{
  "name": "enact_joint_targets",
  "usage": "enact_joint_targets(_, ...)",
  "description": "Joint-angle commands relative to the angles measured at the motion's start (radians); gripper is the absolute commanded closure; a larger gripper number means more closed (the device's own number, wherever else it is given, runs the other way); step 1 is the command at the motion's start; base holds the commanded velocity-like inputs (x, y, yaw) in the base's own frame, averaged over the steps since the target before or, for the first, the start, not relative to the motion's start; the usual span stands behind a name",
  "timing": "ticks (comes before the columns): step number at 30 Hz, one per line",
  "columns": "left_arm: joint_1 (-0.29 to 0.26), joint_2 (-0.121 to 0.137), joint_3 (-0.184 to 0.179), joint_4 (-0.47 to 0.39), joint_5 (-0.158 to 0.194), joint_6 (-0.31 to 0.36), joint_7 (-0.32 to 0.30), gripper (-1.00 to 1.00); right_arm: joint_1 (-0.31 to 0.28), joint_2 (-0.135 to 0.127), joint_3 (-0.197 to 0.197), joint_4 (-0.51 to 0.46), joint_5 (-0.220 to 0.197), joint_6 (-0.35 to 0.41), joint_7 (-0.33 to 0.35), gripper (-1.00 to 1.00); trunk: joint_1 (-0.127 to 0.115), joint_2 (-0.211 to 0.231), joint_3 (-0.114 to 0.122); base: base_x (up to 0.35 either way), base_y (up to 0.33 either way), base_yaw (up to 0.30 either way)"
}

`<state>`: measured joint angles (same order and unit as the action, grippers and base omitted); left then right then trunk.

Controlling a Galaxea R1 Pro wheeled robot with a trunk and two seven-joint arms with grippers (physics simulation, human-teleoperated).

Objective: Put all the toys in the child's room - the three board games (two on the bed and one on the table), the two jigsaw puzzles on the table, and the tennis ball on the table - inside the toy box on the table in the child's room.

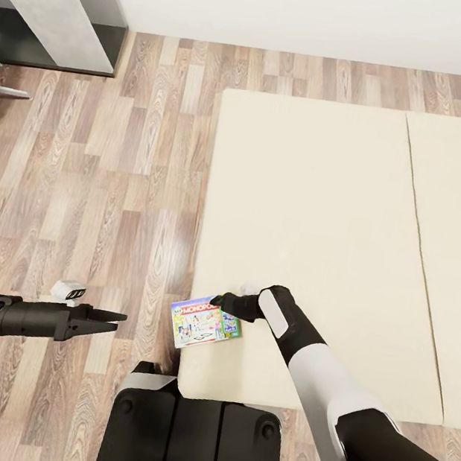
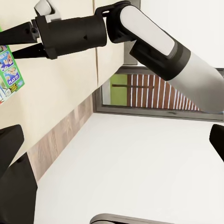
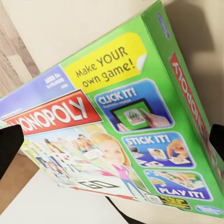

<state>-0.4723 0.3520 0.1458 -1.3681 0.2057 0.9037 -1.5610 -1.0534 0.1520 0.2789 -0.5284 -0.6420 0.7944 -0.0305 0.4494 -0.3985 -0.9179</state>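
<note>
A green-edged Monopoly board game (image 1: 203, 323), thin, rectangular and busily printed, is seen tilted at the near left corner of the beige bed (image 1: 315, 223), overhanging its edge above the floor.

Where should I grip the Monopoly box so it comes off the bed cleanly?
Take the Monopoly box by its thin green edge facing the right gripper, coming in level from over the bed. It is flat, and its far corner overhangs the mattress edge toward the floor, so a pinch across its thickness looks surest.
</note>
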Motion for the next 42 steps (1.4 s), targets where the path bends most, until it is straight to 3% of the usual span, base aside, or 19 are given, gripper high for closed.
enact_joint_targets(1,0.000,0.000,0.000,0.000,0.000,0.011,-0.004,-1.00,0.000,-0.001,0.003,-0.001,-0.004,0.002,-0.003,-1.00,0.001,-0.002,-0.001,0.000,0.002,0.000)
enact_joint_targets(42,0.000,0.001,0.000,0.000,0.000,0.011,-0.004,-1.00,0.025,-0.003,0.003,-0.013,-0.003,-0.001,-0.005,-1.00,0.001,-0.002,0.007,0.000,0.000,-0.008)
